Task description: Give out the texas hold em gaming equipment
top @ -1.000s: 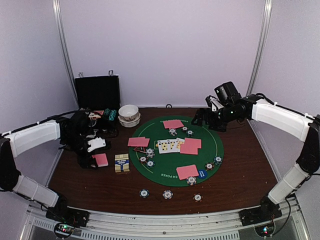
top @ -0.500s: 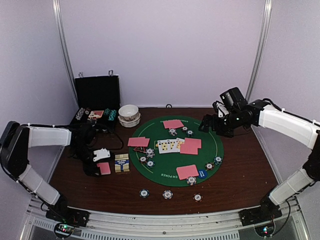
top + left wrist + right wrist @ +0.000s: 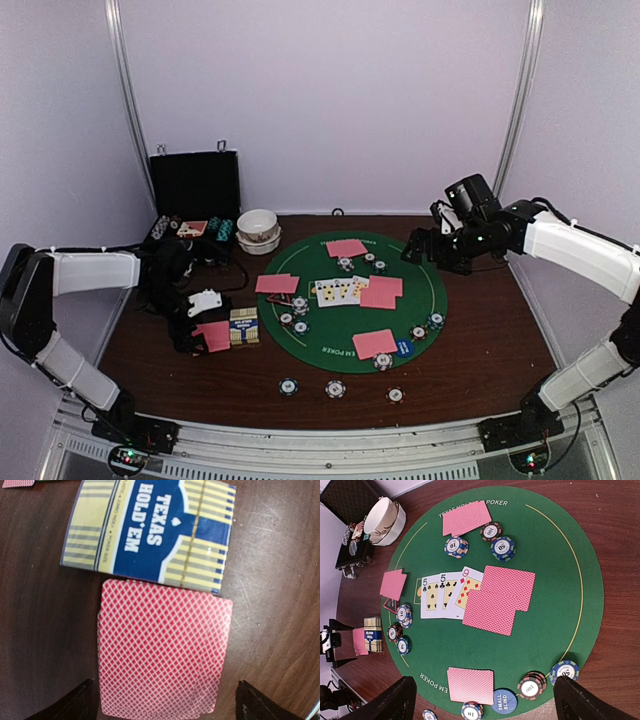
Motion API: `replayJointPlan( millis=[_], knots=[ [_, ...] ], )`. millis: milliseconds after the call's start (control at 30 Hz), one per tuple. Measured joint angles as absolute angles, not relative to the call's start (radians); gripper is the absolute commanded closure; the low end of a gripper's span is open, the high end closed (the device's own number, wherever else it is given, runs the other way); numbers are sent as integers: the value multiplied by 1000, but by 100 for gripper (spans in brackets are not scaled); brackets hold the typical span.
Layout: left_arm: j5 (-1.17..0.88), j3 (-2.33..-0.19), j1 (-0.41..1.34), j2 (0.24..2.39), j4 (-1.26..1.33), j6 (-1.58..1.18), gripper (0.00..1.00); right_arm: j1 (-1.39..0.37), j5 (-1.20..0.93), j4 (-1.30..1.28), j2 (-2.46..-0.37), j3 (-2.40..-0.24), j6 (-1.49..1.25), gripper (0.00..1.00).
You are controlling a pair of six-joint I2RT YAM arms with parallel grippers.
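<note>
My left pincer (image 3: pixel 165 696) is released. Its two dark fingers (image 3: pixel 75 704) stand wide apart on either side of the pink-backed deck (image 3: pixel 165 652). The deck lies flat and back up on the brown bench (image 3: pixel 280 555), and a thin strip of wood shows between it and each finger. It sits toward the bench's left edge, about midway between the far and near edges. Just beside it is the blue-and-yellow card box (image 3: pixel 150 530) marked "Texas Hold'em", which lies between the deck and the green felt mat (image 3: pixel 555 580).

My right pincer (image 3: pixel 485 682) is released too and grasps nothing. It hangs over the mat's far right part, toward the bench's far right corner.

On the mat below it are three face-up cards (image 3: pixel 447 596), a five, a five and a nine, with face-down pink cards (image 3: pixel 500 600) overlapping the nine. Smaller face-down hands lie at the mat's far rim (image 3: pixel 467 519), left rim (image 3: pixel 393 583) and near rim (image 3: pixel 470 685), each with striped chips (image 3: pixel 456 546) close by. A blue "small blind" button (image 3: pixel 504 701) sits just beside the near hand, and a red-triangle marker (image 3: pixel 390 605) lies by the left one.

Three loose chips (image 3: pixel 335 389) lie in a row on bare wood along the near edge. The white bowls (image 3: pixel 259 230) and the open black case (image 3: pixel 195 190) stand toward the far left corner.
</note>
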State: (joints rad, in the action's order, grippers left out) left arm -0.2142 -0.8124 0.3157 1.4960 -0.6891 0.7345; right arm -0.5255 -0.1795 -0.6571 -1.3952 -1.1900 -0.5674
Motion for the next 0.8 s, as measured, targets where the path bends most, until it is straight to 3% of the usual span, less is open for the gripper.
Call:
replayJointPlan(
  millis=[333,467,800],
  knots=[
    [-274,-921,286,1419,-764,685,2,-504,-62,-690,-1376,-1190,-548,1],
    [-306,-911,207,1369,-680,627,2,-474,129,-689,-1325,-1169,-537,1],
    [-409,-757,-7,1344,-228,321,2,-453,616,-178,-1054,-685,-324,0]
  ],
)
